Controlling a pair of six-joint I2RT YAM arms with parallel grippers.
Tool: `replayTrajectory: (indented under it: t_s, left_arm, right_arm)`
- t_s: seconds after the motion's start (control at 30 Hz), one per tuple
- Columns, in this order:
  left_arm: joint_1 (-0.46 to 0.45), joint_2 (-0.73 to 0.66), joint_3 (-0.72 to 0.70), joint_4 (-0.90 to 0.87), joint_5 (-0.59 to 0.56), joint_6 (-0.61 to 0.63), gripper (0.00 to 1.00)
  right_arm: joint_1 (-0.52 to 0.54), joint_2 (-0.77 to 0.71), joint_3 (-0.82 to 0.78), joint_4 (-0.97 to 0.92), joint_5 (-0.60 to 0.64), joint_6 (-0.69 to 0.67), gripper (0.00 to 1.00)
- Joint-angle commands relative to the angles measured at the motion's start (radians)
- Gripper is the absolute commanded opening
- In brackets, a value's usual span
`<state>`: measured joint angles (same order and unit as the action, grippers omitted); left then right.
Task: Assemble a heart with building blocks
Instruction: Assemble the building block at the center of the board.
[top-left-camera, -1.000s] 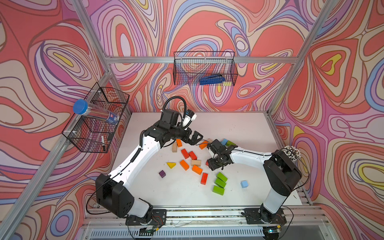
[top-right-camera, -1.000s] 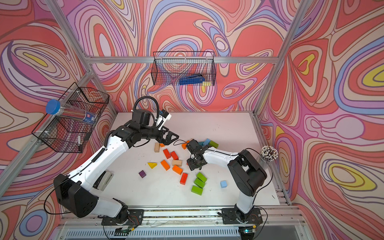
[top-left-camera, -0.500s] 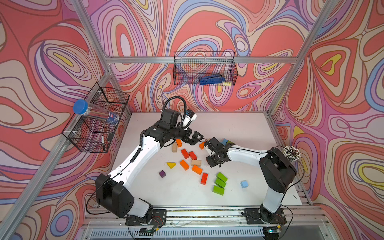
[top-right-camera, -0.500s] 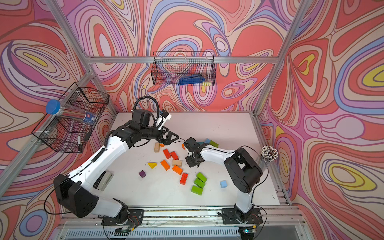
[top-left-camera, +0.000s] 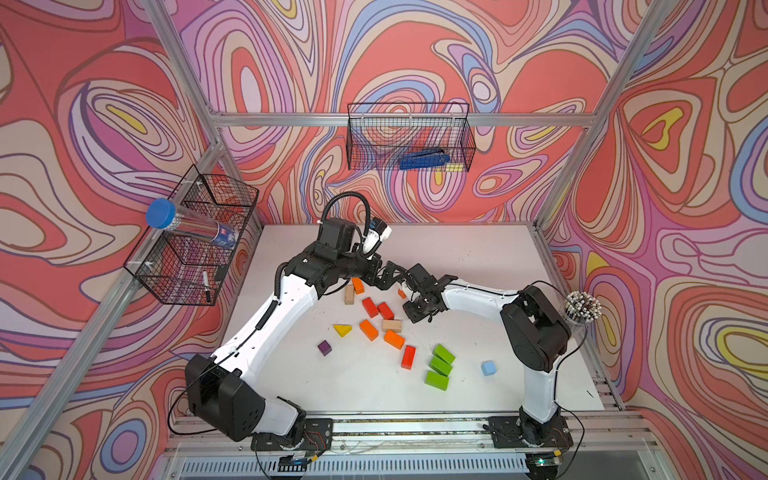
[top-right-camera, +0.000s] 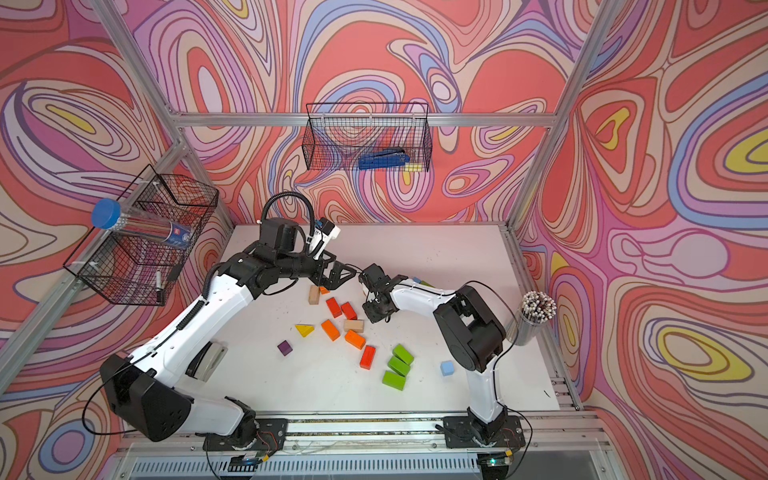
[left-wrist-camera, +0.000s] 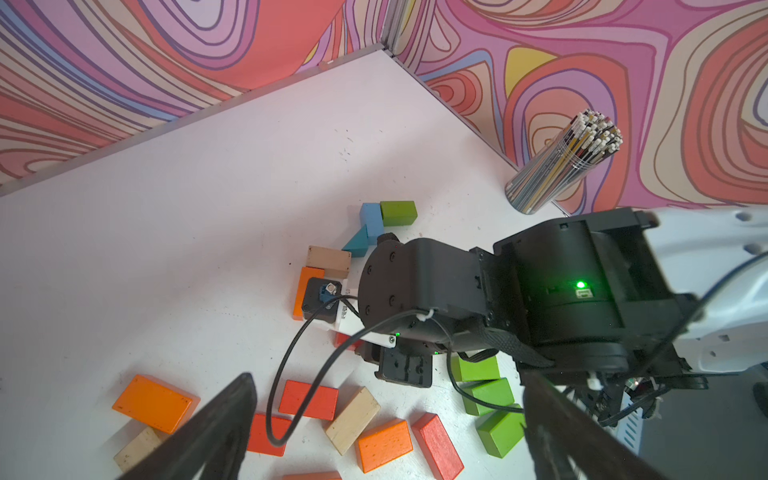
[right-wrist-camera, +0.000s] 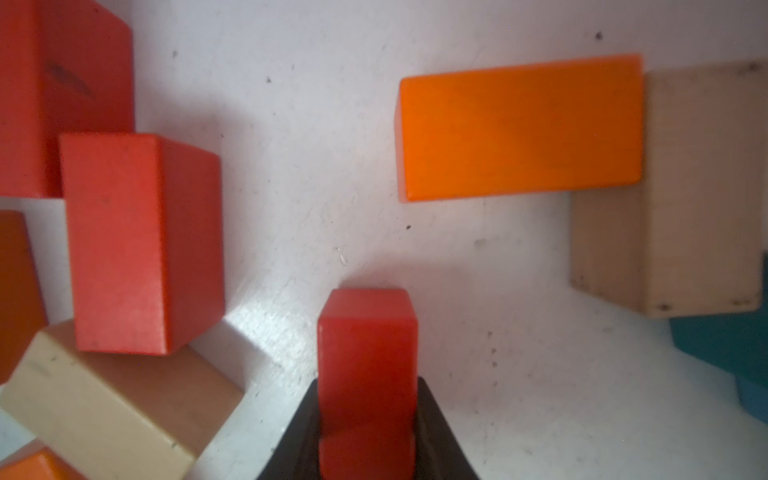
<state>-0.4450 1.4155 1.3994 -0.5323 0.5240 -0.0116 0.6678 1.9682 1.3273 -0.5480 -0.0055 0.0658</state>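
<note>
Nearest the front rail (top-left-camera: 415, 419) lie three green bricks (top-left-camera: 440, 365) in a loose row. A light blue cube (top-left-camera: 488, 368) sits apart to their right, and a lone red brick (top-left-camera: 408, 357) just to their left. Farther left are a purple cube (top-left-camera: 324, 348) and a yellow wedge (top-left-camera: 342, 330). A black-and-grey stapler (top-right-camera: 210, 361) pokes out from under the left arm (top-right-camera: 232, 299), mostly covered.

Mid-table, orange bricks (top-left-camera: 368, 329) and a plain wood brick (top-left-camera: 392, 325) lie close together, with two red bricks (top-left-camera: 370, 307) side by side just behind.

Beside those, the right gripper (top-left-camera: 419, 309) points straight down, clenched on a gripped red brick (right-wrist-camera: 368, 353). Its wrist camera shows the brick between the black jaws, with the lower end cut off at the frame edge. From above the brick is hidden, and I cannot tell whether it touches the table. The left gripper (top-left-camera: 395, 277) hangs just behind, jaws spread wide, holding nothing.

Past the right arm (top-left-camera: 478, 297), which covers them from above, the left wrist view shows a teal wedge (left-wrist-camera: 357, 243), a light blue brick (left-wrist-camera: 371, 216) and a single green brick (left-wrist-camera: 398, 212) touching one another. A pencil cup (top-left-camera: 579, 307) stands at the right edge. On the far wall, a wire basket (top-left-camera: 409, 124) holds a blue object (top-left-camera: 424, 159) too meshed-over to name.
</note>
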Motion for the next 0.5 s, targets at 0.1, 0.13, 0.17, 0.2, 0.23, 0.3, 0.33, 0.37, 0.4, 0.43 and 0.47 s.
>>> replayTrajectory:
  t_s: [0.1,0.13,0.17,0.2,0.23,0.3,0.33,0.37,0.4,0.43,0.47]
  left_arm:
    - [0.004,-0.028,-0.013,0.03,-0.018,0.016,1.0]
    - [0.004,-0.027,-0.013,0.029,-0.017,0.015,1.0]
    - [0.004,-0.026,-0.013,0.032,-0.012,0.015,0.99]
    - [0.005,-0.026,-0.013,0.032,-0.01,0.013,1.0]
    - [0.003,-0.024,-0.013,0.031,-0.009,0.013,0.99]
    - [0.005,-0.024,-0.013,0.032,-0.009,0.013,1.0]
    - [0.004,-0.024,-0.013,0.031,-0.009,0.013,1.0]
    - [0.004,-0.024,-0.013,0.031,-0.009,0.013,0.99]
    - [0.003,-0.023,-0.013,0.032,-0.009,0.013,1.0]
    - [0.005,-0.023,-0.013,0.031,-0.008,0.013,0.99]
    - [0.004,-0.021,-0.013,0.031,-0.007,0.012,0.99]
  right_arm:
    - [-0.032,0.044,0.042,-0.025,-0.006,-0.039,0.24]
    - [-0.036,0.048,0.047,-0.028,-0.007,-0.045,0.24]
    - [-0.038,0.05,0.053,-0.032,-0.008,-0.053,0.24]
    - [-0.041,0.055,0.059,-0.036,-0.008,-0.058,0.24]
    - [-0.044,0.06,0.065,-0.039,-0.008,-0.064,0.24]
    - [-0.051,0.068,0.074,-0.048,-0.007,-0.069,0.24]
    - [-0.053,0.069,0.078,-0.049,-0.007,-0.073,0.24]
    - [-0.057,0.071,0.08,-0.049,-0.009,-0.076,0.25]
    - [-0.06,0.073,0.084,-0.049,-0.012,-0.078,0.25]
    - [-0.063,0.075,0.087,-0.05,-0.014,-0.077,0.25]
    - [-0.065,0.078,0.091,-0.049,-0.013,-0.08,0.25]
